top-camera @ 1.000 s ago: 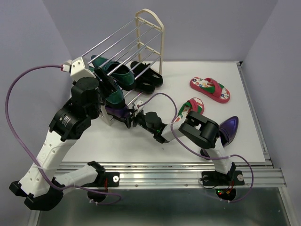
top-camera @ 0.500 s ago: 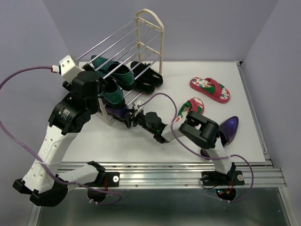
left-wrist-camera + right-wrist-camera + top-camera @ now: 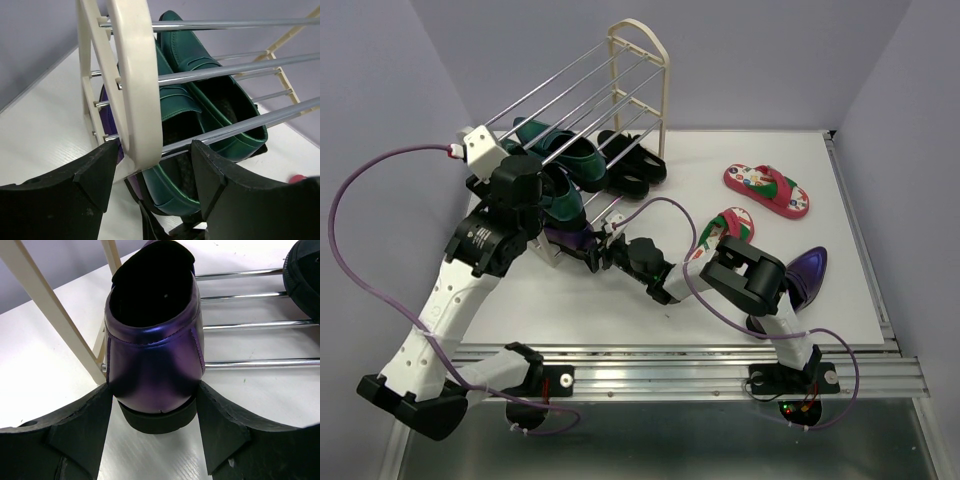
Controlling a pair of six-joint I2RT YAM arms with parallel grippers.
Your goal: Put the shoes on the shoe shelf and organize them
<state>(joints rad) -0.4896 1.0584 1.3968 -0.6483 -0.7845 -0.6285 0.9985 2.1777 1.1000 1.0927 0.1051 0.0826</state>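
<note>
Count, overhead view:
- Red flip-flops: 2. One [image 3: 767, 190] lies toward the far right corner of the counter [image 3: 620, 300]. The other [image 3: 725, 232] is nearer mid-counter, partly under the right arm.
- Purple loafers: 2. The loose purple loafer [image 3: 808, 270] lies by the right edge, partly hidden behind the right arm. The held purple loafer [image 3: 155, 330] is at the near end of the shoe rack [image 3: 638, 80].
- Green loafers [image 3: 220, 100]: 2, side by side.
- Black shoes [image 3: 635, 165]: look like 2, close together.

Shoe rack: 1, on the left half of the counter, running from the far edge toward the near left. It has cream arched end frames joined by metal rods.

Contents:
- The green loafers rest on rods in the near half, with more rods above them.
- The black shoes sit low at the far end.
- The held purple loafer points toe-first in over the lowest rods, just beside the near end frame's leg.

Right tool [image 3: 154, 390]: pinching the heel of the held purple loafer, one finger on each side.

Left tool [image 3: 155, 165]: spread, with its fingers on either side of the near cream end frame. Cannot tell if they touch it.
</note>
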